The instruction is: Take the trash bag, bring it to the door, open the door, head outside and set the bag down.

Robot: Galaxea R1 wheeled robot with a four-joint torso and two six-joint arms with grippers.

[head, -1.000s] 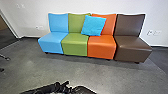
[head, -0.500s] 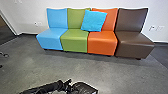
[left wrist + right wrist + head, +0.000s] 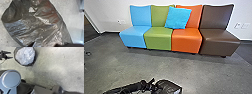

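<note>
The black trash bag (image 3: 169, 86) stands out against the gray concrete floor (image 3: 184, 66); in the head view its lower part is cut off, so I can't say for certain which way its long axis runs. Its plastic is crinkled and shiny, with a pale sheen over the top as the left wrist view has it.

Just beside the bag, on the robot's left of it, is the left gripper (image 3: 11, 55), released: its two fingers are parted and point at the bag's side, with no floor showing between tips and plastic. The left arm (image 3: 125, 88) reaches toward the bag from the robot's left and is the nearer one for the grasp. The right gripper's state I cannot tell.

I take this for the pick-up itself, with the bag unheld. The move likely turns on a short sideways reach toward the robot's right, so that a fold of plastic comes between those fingers; thin film may slip or tear if only lightly pinched.

Well beyond the bag are the light blue chair (image 3: 134, 37), green chair (image 3: 158, 38), orange chair (image 3: 186, 41) and brown chair (image 3: 219, 41), plus a turquoise pillow (image 3: 177, 18).
</note>
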